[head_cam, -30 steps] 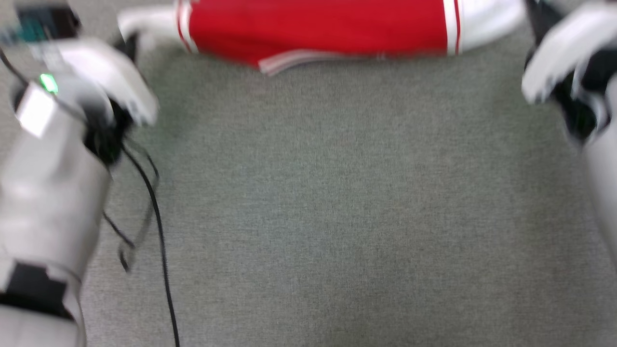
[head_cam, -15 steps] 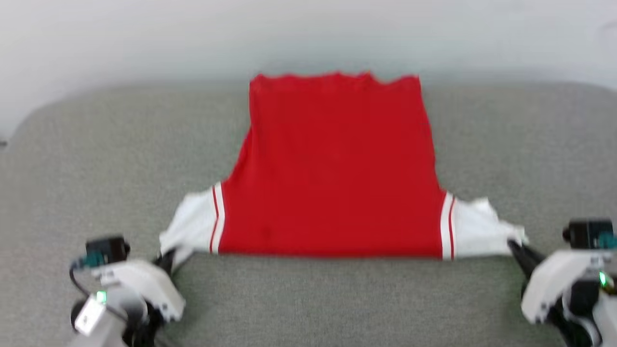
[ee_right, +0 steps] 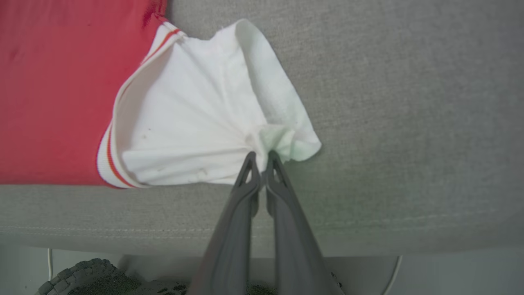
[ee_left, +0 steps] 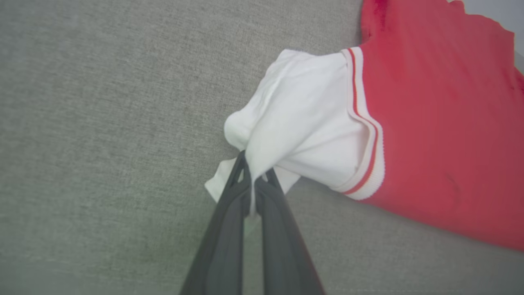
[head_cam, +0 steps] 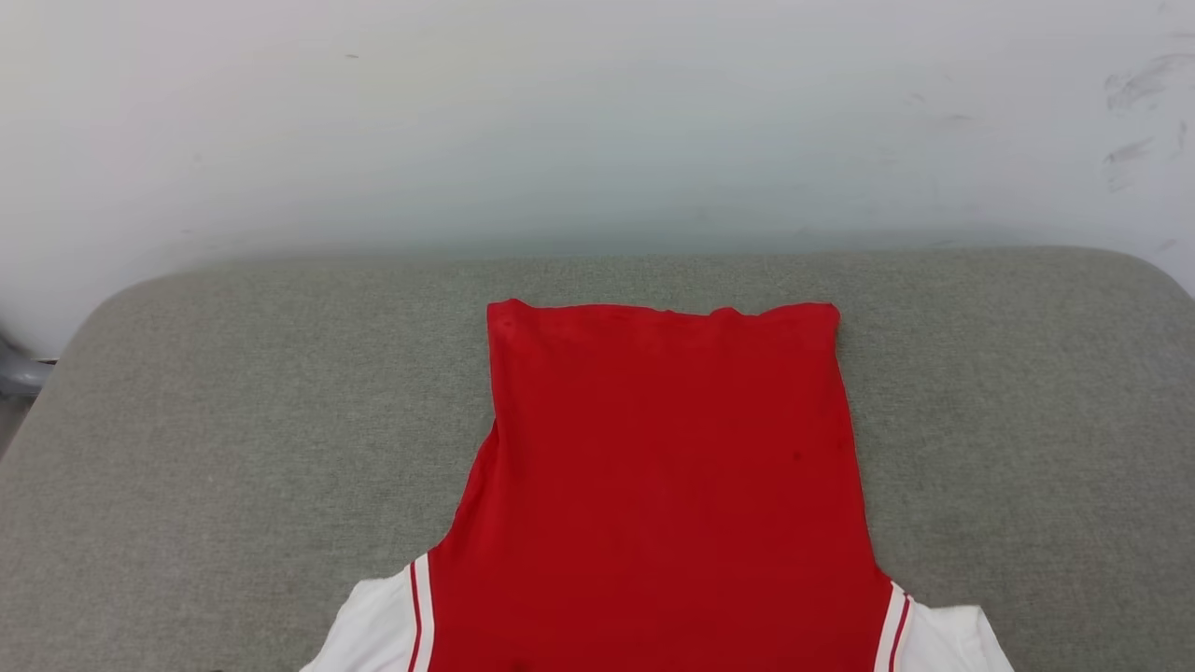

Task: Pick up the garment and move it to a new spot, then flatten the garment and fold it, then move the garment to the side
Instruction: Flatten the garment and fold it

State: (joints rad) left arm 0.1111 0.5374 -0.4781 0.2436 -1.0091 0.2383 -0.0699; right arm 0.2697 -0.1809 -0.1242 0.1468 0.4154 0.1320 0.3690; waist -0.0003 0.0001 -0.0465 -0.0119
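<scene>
The red jersey [head_cam: 663, 485] lies spread on the grey cushion [head_cam: 233, 420], plain side up, with its hem far ahead of both grippers and its sleeves nearest them. The left gripper [ee_left: 250, 188] is clamped tight on the bunched tip of the white left sleeve [ee_left: 303, 123]. The cloth fans out ahead of its fingertips towards the red body on its right. The right gripper [ee_right: 262, 164] is likewise pinched closed on the outer edge of the white right sleeve [ee_right: 192, 131], with pleats radiating from its tips towards the body on its left. Holding the two sleeve ends apart probably keeps the shoulder line taut, so the body lies flat for folding. Each arm seems to reach down onto the cushion from the near side. The cushion's front edge lies just behind the right gripper's fingertips.
</scene>
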